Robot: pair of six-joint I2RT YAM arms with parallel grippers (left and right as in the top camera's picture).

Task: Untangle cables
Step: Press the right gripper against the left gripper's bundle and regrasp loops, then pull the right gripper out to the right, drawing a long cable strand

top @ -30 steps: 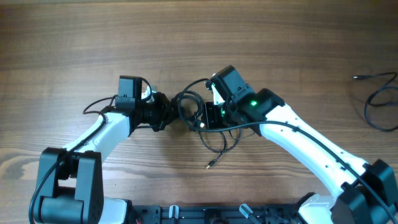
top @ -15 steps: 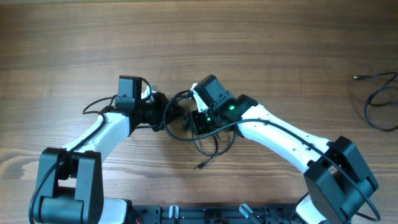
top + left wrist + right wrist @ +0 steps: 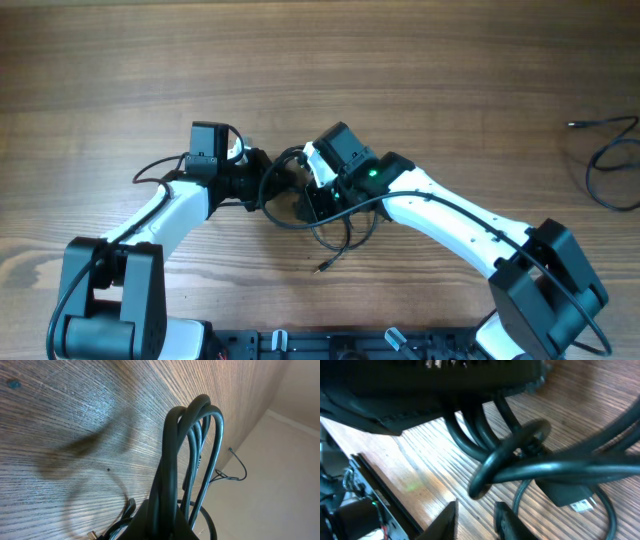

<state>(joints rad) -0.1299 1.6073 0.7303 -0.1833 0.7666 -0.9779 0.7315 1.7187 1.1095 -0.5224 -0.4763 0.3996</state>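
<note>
- Looping into a black knot, the cables (image 3: 288, 176) sit over the wooden table (image 3: 450, 80), between the two grippers.
- The left gripper (image 3: 258, 183) is at the left side of the cables. In its wrist view several loops rise out of the dark mass at its jaws and cast a shadow on the wood. It appears to be pinching them, though the fingers themselves are hidden.
- The right gripper (image 3: 312, 200) is at the right side of the cables, a little toward the front. Its fingertips (image 3: 449, 519) stand spread with bare wood between them, and the cords cross just beyond the tips.
- A strand (image 3: 345, 235) trails frontward from the cables and ends in a small plug (image 3: 321, 268).
- A loose cord (image 3: 610, 170) lies well right of the cables, apart from both arms.
</note>
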